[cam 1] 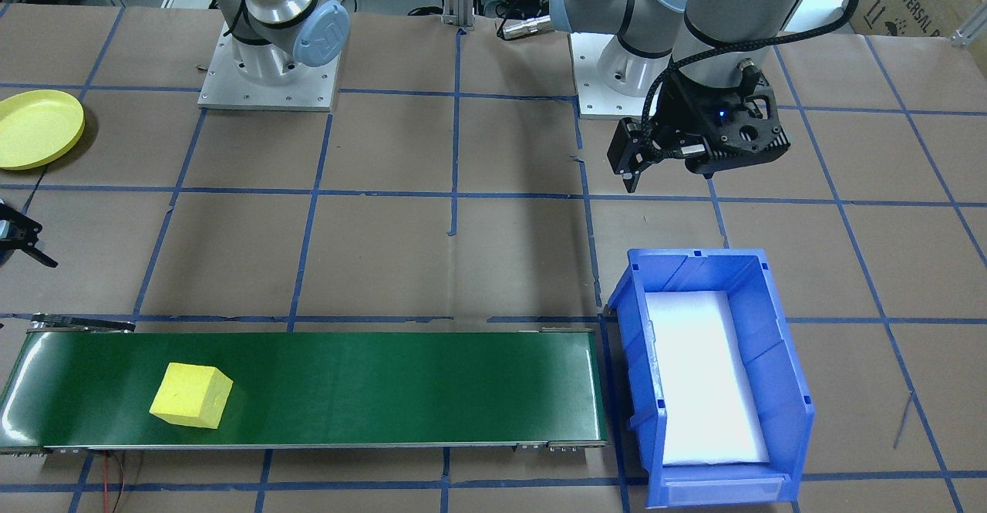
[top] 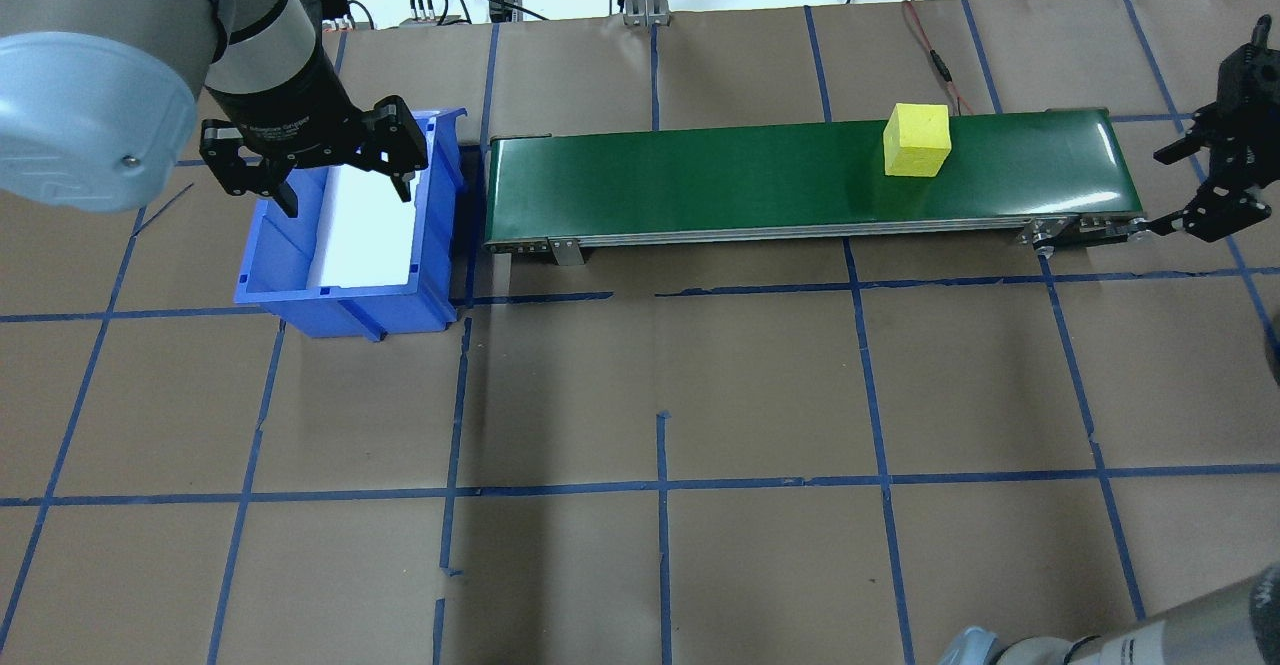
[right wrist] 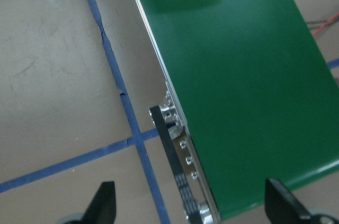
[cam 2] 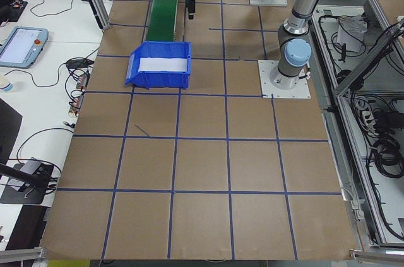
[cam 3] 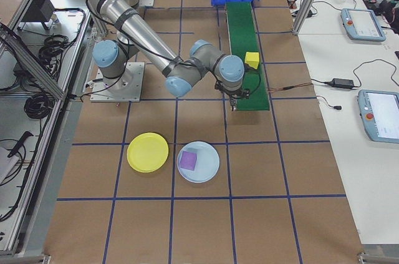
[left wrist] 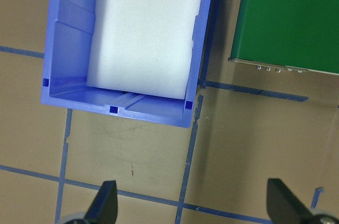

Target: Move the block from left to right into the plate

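Block [cam 1: 191,396] on belt [cam 1: 385,389], seemingly untouched.

The setting is a robotics laboratory. The desk [cam 2: 202,172] is covered with brown paper marked into squares by blue tape. Arm bases are bolted to metal plates [cam 2: 285,84] near one desk edge. A green conveyor belt [cam 1: 324,389] runs along the opposite edge. Aluminium framing [cam 3: 37,58], bundled cables [cam 2: 385,147] and teach pendants [cam 3: 381,115] surround the desk.
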### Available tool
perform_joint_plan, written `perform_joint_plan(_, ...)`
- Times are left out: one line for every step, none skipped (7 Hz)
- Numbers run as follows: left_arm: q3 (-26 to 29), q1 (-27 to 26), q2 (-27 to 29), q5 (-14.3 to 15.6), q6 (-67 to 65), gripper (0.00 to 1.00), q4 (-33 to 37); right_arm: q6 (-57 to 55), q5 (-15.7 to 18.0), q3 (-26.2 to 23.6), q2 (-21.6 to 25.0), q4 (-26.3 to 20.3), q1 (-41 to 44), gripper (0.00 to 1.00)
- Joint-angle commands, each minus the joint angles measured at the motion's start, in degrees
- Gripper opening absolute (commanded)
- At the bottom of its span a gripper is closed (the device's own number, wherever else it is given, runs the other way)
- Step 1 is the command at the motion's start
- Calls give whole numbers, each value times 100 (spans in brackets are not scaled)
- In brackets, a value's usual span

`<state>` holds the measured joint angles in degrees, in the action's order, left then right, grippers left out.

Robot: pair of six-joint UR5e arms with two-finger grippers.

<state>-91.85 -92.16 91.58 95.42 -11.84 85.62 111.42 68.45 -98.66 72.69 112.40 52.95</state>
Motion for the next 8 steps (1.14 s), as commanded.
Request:
perform_joint_plan(1, 5, 1, 3, 6, 100, -1, 756, -575, 5, -141, -7, 102, 100)
perform_joint_plan(1, 5, 1, 3, 6, 100, -1, 967, -831, 5, -237, 10, 110, 100)
perform_joint_plan(1, 5, 1, 3, 6, 100, -1, 1012, -886, 13, -342, 62, 189, 100)
perform_joint_plan(1, 5, 1, 3, 6, 100, -1, 1083, -886, 109, -413, 97, 216, 100)
perform_joint_plan(1, 5, 1, 3, 6, 100, -1, 1101, -886, 328, -536, 202, 294, 100)
perform_joint_plan(1, 5, 1, 3, 6, 100, -1, 1118, -886, 391, -667, 221, 373, 100)
perform_joint_plan(1, 5, 1, 3, 6, 100, 8, 1353, -895, 409, -860, 447, 383, 100)
perform_joint_plan(1, 14, 1, 3, 6, 100, -1, 1608, -1086, 426, -1036, 519, 383, 100)
